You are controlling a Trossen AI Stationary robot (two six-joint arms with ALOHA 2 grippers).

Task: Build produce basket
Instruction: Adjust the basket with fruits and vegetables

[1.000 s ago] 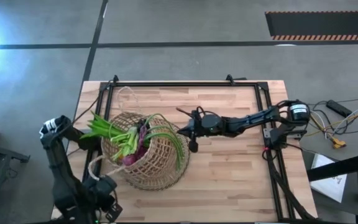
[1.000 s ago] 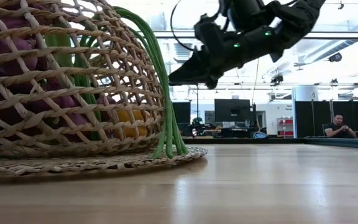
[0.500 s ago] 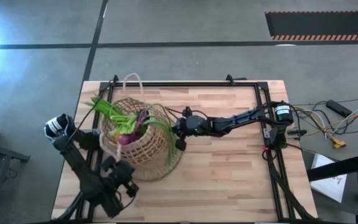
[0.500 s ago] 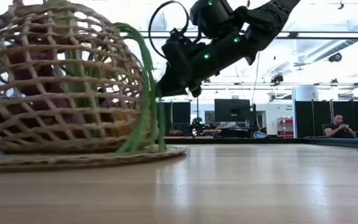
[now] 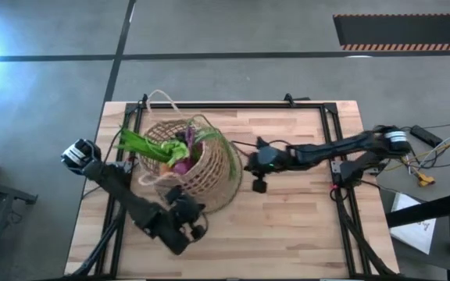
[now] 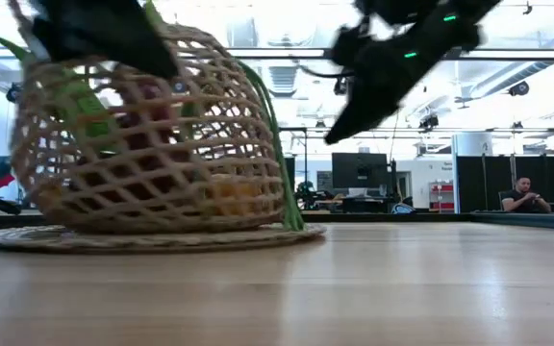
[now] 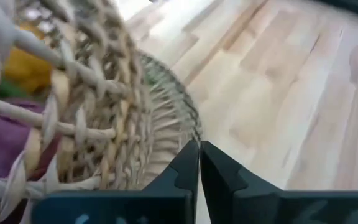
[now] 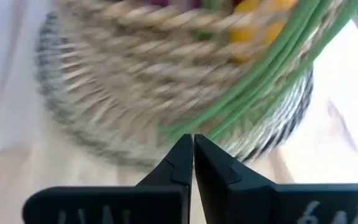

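Note:
The pale woven basket stands on its flat flared base on the left half of the table. It holds green leaves, a purple piece and a yellow piece. Thin green stalks hang over its right rim, down the outside. My left gripper is shut at the basket's near side, well above the base rim. My right gripper is shut, raised above the table just right of the basket, pointing down toward it. My left gripper's shut fingertips are well above the basket's flared base rim at its near side. I cannot tell whether they touch the basket.
A black metal frame runs round the tabletop. Bare wood lies to the right of and nearer than the basket. Cables lie off the table's right edge. A person sits far back in the room.
The basket has been slid toward the far and right sides, still upright on its base. My left gripper swept from the near-left corner rightward along the basket's near side. My right gripper moved in to the basket, then drew back right.

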